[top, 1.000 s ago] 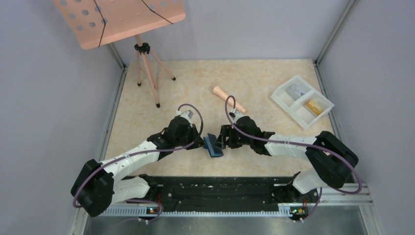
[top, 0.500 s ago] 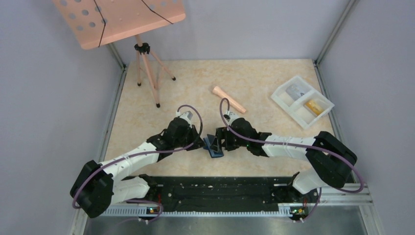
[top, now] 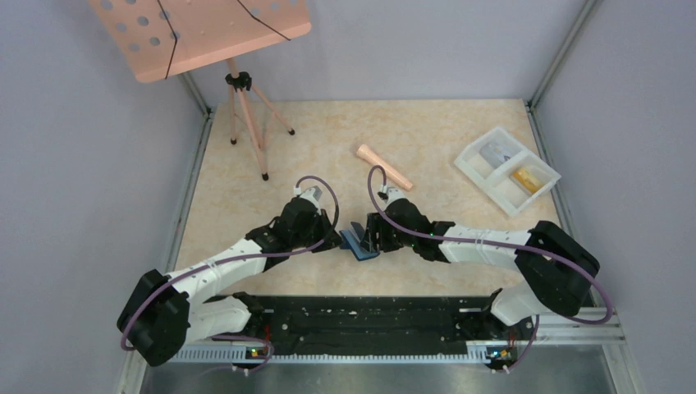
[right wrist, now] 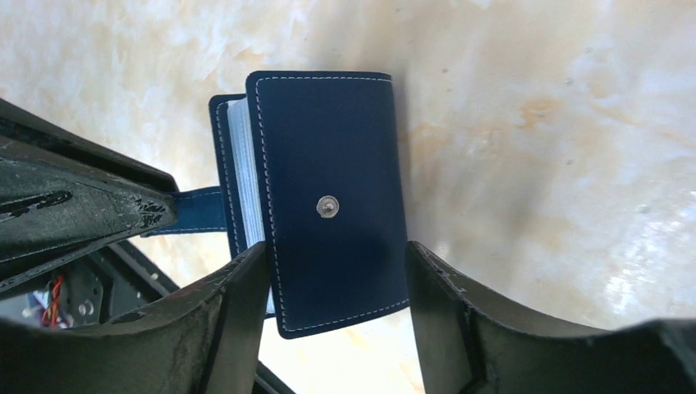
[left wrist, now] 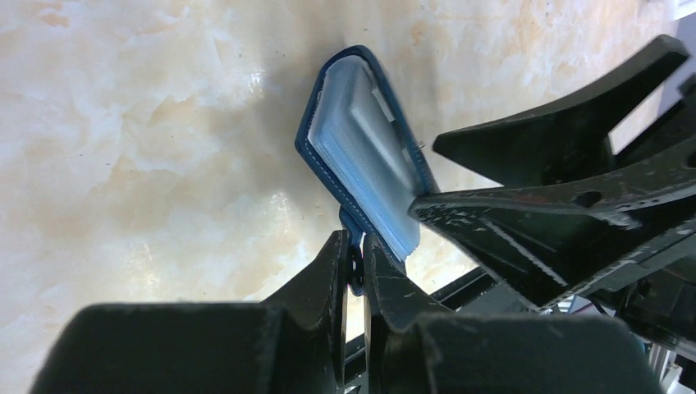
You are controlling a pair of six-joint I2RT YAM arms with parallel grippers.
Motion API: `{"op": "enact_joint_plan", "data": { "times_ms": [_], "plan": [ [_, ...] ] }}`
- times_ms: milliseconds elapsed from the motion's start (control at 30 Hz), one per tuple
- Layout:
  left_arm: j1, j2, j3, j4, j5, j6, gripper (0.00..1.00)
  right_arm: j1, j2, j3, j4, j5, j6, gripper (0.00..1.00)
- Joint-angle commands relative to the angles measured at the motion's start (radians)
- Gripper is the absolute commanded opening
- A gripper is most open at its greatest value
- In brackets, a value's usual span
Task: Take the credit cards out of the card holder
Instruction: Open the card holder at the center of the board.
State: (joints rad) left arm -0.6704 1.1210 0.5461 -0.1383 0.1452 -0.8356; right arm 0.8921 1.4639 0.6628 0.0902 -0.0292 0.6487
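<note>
The card holder (top: 358, 243) is a dark navy folding wallet held off the table between the two arms. My left gripper (top: 341, 240) (left wrist: 354, 263) is shut on its short closing tab. The holder (left wrist: 361, 156) shows a pale blue stack of inner pockets along one open edge. My right gripper (top: 371, 238) (right wrist: 336, 254) is open, its jaws straddling the holder's snap-button cover (right wrist: 332, 197); the left finger touches an edge and the right one stands apart. A grey credit card (top: 496, 153) and a tan-gold one (top: 529, 177) lie in the white tray.
The white two-compartment tray (top: 483, 187) sits at the back right. A peach stick (top: 384, 167) lies behind the grippers. A peach music stand on a tripod (top: 238, 90) fills the back left. Grey walls close in the table.
My right gripper has stayed at the card holder and its jaws have narrowed around it. The left gripper has kept its hold on the tab.
</note>
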Motion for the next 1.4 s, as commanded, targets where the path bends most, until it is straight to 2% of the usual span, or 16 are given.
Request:
{"op": "enact_joint_plan", "data": {
  "times_ms": [0, 400, 600, 733, 867, 967, 1167, 1367],
  "plan": [
    [0.003, -0.028, -0.004, -0.025, -0.050, 0.023, 0.00, 0.009, -0.062, 0.029, -0.133, 0.192, -0.040, 0.55],
    [0.004, -0.031, -0.010, -0.047, -0.068, 0.050, 0.00, -0.064, -0.121, -0.017, -0.194, 0.240, -0.047, 0.53],
    [0.004, -0.020, -0.009, -0.053, -0.071, 0.065, 0.00, -0.097, -0.178, 0.008, -0.282, 0.250, -0.057, 0.52],
    [0.004, -0.025, -0.012, -0.028, -0.047, 0.074, 0.00, -0.096, -0.249, 0.038, -0.292, 0.163, -0.061, 0.48],
    [0.004, -0.043, -0.025, 0.019, -0.009, 0.072, 0.00, -0.095, -0.309, 0.011, -0.141, -0.046, -0.032, 0.43],
    [0.005, -0.052, -0.028, 0.037, 0.008, 0.069, 0.00, -0.089, -0.315, -0.014, -0.010, -0.143, 0.018, 0.39],
    [0.005, -0.064, -0.029, 0.037, 0.012, 0.064, 0.00, -0.056, -0.243, -0.020, 0.117, -0.221, 0.075, 0.35],
    [0.005, -0.089, -0.033, 0.073, 0.032, 0.061, 0.00, -0.005, -0.172, -0.015, 0.152, -0.241, 0.091, 0.34]
  ]
}}
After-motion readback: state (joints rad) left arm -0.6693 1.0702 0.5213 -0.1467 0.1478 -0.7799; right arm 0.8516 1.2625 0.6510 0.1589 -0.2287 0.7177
